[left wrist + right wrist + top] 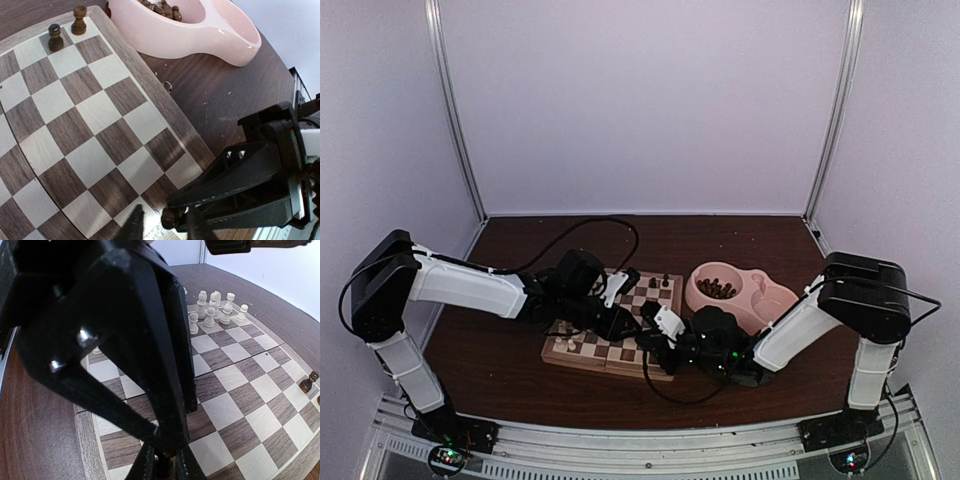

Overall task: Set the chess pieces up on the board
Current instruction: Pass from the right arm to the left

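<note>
- The left fingers show both tips at the bottom of the left wrist view, with a gap between them. The piece in the right fingers is seen between them.
- The cream pieces stand bunched at the left end of the board. Most of the squares between them and the right end are bare.
- The right fingers are closed narrow on a dark piece, which sits at their very tips over the near right corner of the board.
- The piece is mostly hidden by the fingers, so I cannot tell its kind or whether its long axis is upright.
- The coming move turns on one relation: the piece is at the tips of both grippers, just above the corner squares. Setting it down looks like a short drop rather than a reach.
- The right arm owns this placement. The left tips are on either side of the piece and could foul the release.
- Two dark pieces stand at the far right corner, one on the corner square and one next to it.
- The bowl rests on the bench, right of the board, with more dark pieces in it.
</note>
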Robot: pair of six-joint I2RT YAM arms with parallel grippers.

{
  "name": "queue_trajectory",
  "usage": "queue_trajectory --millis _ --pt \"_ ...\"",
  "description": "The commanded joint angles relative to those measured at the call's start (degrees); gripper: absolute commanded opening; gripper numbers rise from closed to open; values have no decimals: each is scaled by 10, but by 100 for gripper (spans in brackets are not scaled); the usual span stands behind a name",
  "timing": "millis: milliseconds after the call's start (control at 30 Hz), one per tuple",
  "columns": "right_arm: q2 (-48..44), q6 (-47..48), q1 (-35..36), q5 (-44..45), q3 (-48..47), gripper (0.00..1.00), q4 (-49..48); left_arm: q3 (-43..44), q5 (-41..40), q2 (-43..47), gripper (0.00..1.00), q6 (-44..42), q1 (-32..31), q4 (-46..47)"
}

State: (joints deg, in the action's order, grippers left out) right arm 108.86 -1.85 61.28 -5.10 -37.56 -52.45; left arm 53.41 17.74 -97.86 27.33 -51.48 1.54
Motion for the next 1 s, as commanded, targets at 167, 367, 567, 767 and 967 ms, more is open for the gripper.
queue_trajectory --millis 167,367,567,767,967 --pt "-23 -7 2 17 -5 12 -8 13 10 -10 35 6 -3 4" --pt "-23 -11 2 25 5 12 -32 15 15 -14 24 8 -3 5" --pt "-22 -19 2 33 11 12 -48 15 18 -13 37 10 -3 6" --pt "-19 -24 2 23 15 13 -66 15 28 -16 23 12 -2 13" --pt "-16 -25 2 26 10 18 -58 18 27 -18 12 8 -3 9"
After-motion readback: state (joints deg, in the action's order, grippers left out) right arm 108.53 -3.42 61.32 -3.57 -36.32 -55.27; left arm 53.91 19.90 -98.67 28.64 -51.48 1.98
